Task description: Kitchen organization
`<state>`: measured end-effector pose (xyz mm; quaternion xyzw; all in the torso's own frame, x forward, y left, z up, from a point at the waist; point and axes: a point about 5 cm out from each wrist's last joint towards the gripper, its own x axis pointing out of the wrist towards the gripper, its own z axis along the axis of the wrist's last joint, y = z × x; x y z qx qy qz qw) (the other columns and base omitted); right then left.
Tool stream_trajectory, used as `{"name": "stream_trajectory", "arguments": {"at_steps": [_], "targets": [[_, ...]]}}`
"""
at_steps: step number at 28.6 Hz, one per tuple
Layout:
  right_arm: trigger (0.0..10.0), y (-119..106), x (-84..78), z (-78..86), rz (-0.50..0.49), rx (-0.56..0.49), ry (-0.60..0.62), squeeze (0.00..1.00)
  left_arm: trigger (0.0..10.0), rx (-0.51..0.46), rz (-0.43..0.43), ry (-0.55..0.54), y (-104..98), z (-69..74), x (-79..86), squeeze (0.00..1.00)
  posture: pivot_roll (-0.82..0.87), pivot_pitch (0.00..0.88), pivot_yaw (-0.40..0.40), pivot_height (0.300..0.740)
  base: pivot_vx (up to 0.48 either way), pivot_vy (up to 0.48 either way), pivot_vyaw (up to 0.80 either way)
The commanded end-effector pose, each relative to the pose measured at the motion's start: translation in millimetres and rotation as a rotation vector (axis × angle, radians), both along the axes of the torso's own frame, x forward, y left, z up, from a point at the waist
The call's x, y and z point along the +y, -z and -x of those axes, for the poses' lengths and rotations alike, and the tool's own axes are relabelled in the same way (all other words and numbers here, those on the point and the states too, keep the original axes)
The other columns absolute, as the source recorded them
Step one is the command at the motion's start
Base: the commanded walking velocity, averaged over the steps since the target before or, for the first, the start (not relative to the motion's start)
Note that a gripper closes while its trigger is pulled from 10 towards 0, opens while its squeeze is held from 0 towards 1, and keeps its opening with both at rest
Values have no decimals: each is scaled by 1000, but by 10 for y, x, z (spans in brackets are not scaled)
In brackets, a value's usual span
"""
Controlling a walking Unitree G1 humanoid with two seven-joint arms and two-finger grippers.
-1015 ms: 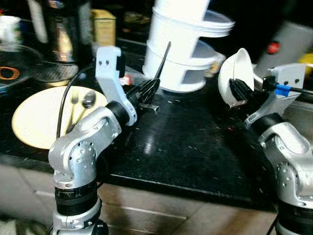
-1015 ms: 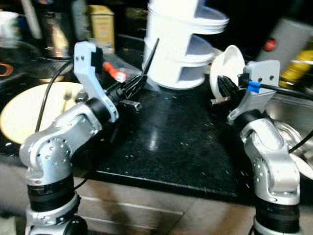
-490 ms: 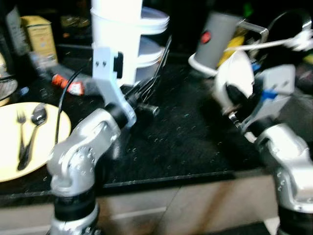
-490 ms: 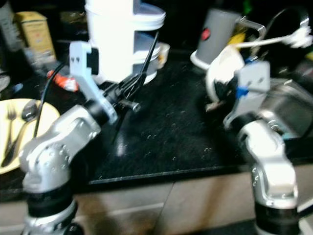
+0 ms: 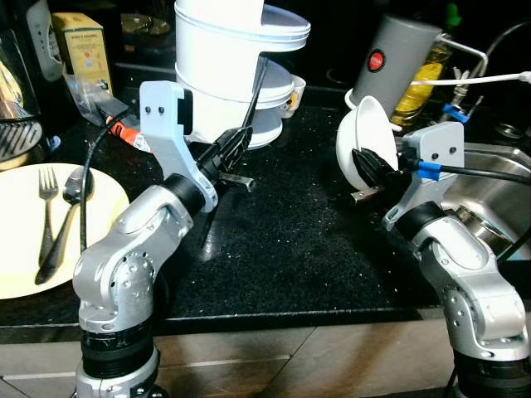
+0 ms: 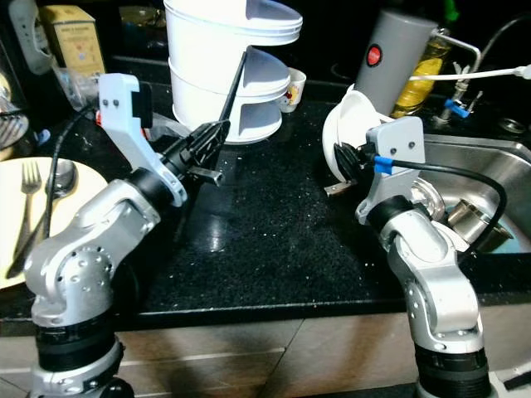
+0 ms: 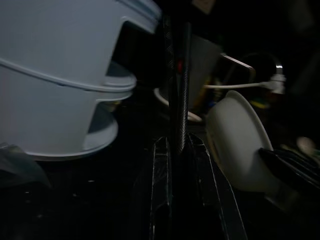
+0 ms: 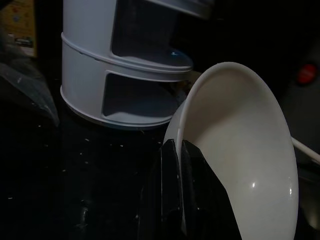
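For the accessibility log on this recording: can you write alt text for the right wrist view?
The right claw is shut on the rim of a white bowl, holding it tilted on edge above a dark speckled counter. Behind it stands a white stacked storage container with open-fronted tiers.

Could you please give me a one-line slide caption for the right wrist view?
Right gripper pinches the rim of a tilted white ceramic bowl beside a white tiered plastic container.
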<state>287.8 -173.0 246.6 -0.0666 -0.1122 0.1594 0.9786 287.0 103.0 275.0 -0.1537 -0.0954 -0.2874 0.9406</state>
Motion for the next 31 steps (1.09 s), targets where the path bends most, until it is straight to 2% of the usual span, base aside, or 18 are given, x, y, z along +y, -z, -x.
{"name": "stream_trajectory", "arguments": {"at_steps": [1,24,28,31], "targets": [[10000,-53,-9,15,22,-33,13,0,10000,9,-4,15,34,-2,-58,0,95,0,-169,740,0,-398,0],[10000,-39,35,-6,61,-31,14,0,10000,10,-3,16,48,-7,-68,0,97,3,-167,740,0,-447,0],[10000,-18,47,-8,98,-28,13,0,10000,14,-3,6,53,-22,-61,0,95,3,-165,740,0,-151,0],[10000,33,83,-20,169,-19,10,0,10000,17,0,-1,58,-33,-57,0,93,2,-164,740,0,0,0]]}}
